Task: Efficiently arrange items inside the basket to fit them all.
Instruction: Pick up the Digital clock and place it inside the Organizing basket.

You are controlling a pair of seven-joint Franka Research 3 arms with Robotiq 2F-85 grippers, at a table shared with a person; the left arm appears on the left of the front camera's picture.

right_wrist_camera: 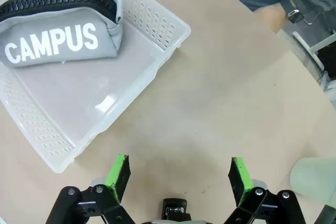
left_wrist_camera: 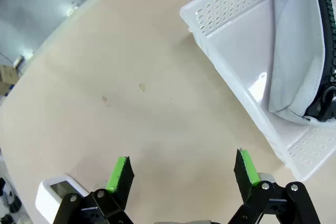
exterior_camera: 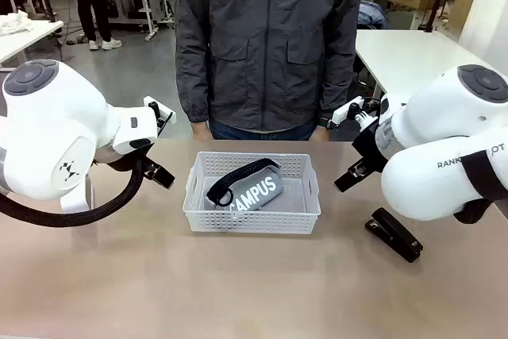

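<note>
Legend, front view: I count one shallow white perforated plastic basket (exterior_camera: 251, 223) at table centre. It holds one grey fabric "CAMPUS" pouch with black strap (exterior_camera: 255, 190), laid aslant, with bare floor open toward 3 o'clock. One black stapler (exterior_camera: 394, 235) lies on the table at the basket's 4 o'clock, apart from it. One pale green cup (right_wrist_camera: 314, 178) (partly cropped) and one white boxy device (left_wrist_camera: 56, 193) sit at frame edges. My left gripper (left_wrist_camera: 181, 169) and right gripper (right_wrist_camera: 178, 170) both stand spread wide and hold nothing, over open tabletop beside the basket.

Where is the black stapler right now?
In the front view, the black stapler lies on the table, outside the basket, off its right end on the robot's right side.
</note>
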